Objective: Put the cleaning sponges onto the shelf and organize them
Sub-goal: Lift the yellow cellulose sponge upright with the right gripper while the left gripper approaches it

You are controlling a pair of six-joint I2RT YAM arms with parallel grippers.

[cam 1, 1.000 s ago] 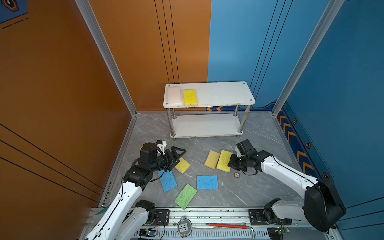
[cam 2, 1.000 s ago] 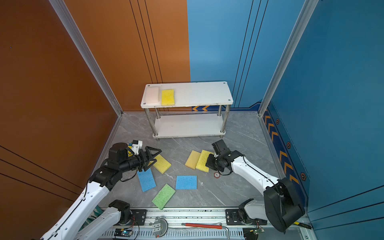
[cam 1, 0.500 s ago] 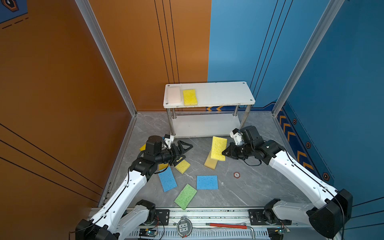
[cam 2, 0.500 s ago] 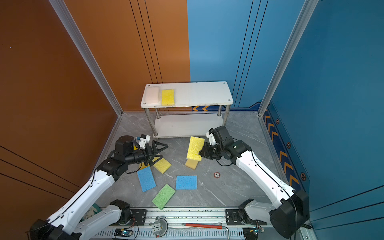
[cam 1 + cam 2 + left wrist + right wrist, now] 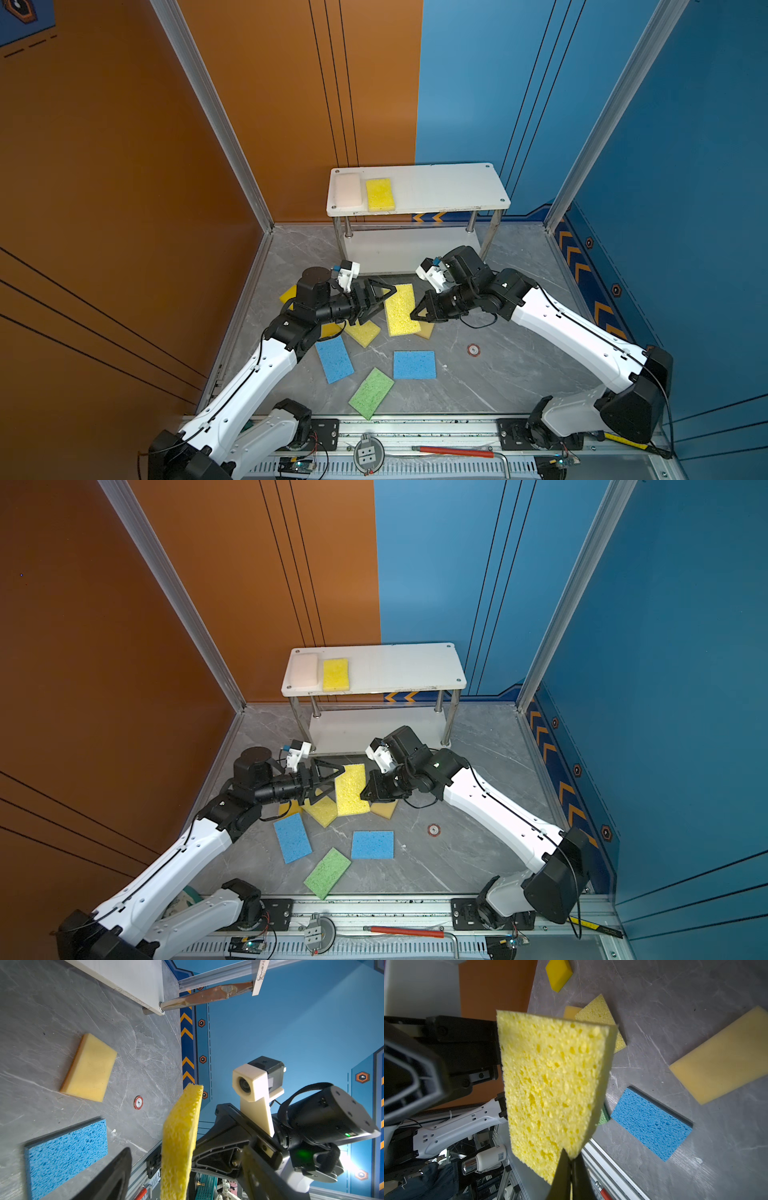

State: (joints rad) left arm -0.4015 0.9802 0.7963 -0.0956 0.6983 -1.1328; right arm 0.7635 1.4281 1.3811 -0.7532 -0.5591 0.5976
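The held sponge (image 5: pixel 400 309), a porous yellow slab, hangs above the grey marbled floor (image 5: pixel 498 374) before the shelf (image 5: pixel 449 187), its corner pinched in the right gripper (image 5: pixel 571 1167), jaws clamped tight. The left gripper (image 5: pixel 380 304) stands apart, a finger either side of the slab, gaps showing. Below lie blue sponges (image 5: pixel 333 358), a green sponge (image 5: pixel 371 392) and smooth yellow foam (image 5: pixel 89 1068). The shelf's white top board is bare right of two sponges (image 5: pixel 379 194).

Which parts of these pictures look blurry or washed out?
Left wrist view: the black finger of the left gripper is blurred; white glare beside the right arm. Right wrist view: the porous yellow sponge is sharp, the right gripper pinching it soft.
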